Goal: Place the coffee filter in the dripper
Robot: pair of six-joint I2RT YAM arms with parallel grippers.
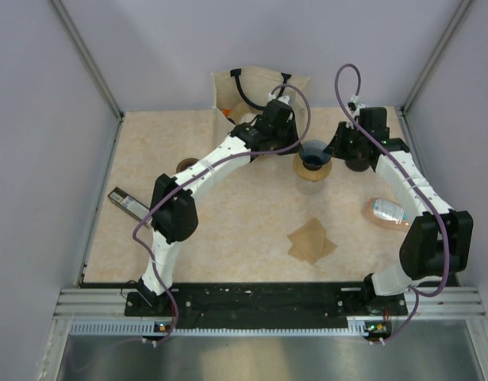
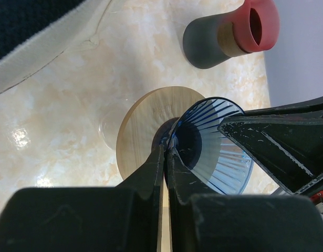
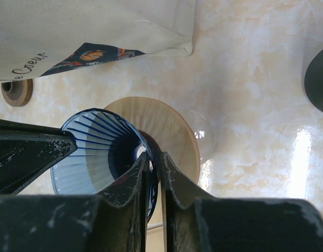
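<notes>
Blue dripper (image 1: 313, 155), one; left tool (image 2: 165, 151), right tool (image 3: 153, 158); coffee filter (image 1: 311, 241), one.

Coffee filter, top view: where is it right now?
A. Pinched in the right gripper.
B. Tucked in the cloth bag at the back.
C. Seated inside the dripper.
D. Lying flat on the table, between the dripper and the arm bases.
D: the tan coffee filter lies flat on the table, apart from the blue dripper, whose ribbed cone is bare.
</notes>
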